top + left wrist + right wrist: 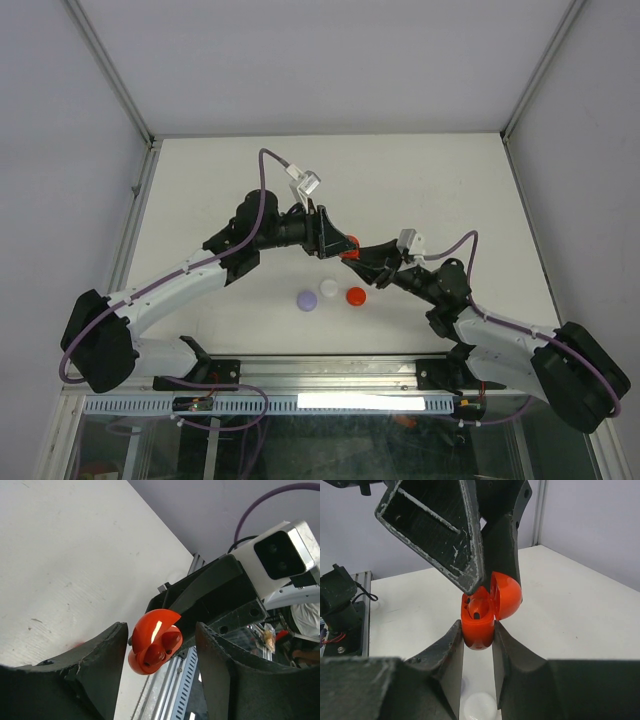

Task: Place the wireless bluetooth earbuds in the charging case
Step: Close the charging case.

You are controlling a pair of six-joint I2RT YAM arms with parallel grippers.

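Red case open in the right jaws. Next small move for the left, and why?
Probably swing the lid shut with the left gripper, whose jaws stand open by it: both red earbuds look seated in the red case, and the right gripper clamps its base.

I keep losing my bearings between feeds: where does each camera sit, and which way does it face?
Top external: above, behind the bases, looking down on the table; both arms show, left gripper and right gripper close together.
Left wrist: looks past its own fingers at the open red charging case.
Right wrist: looks past its fingers clamping that case, left gripper above.
Shared: all three show the case.
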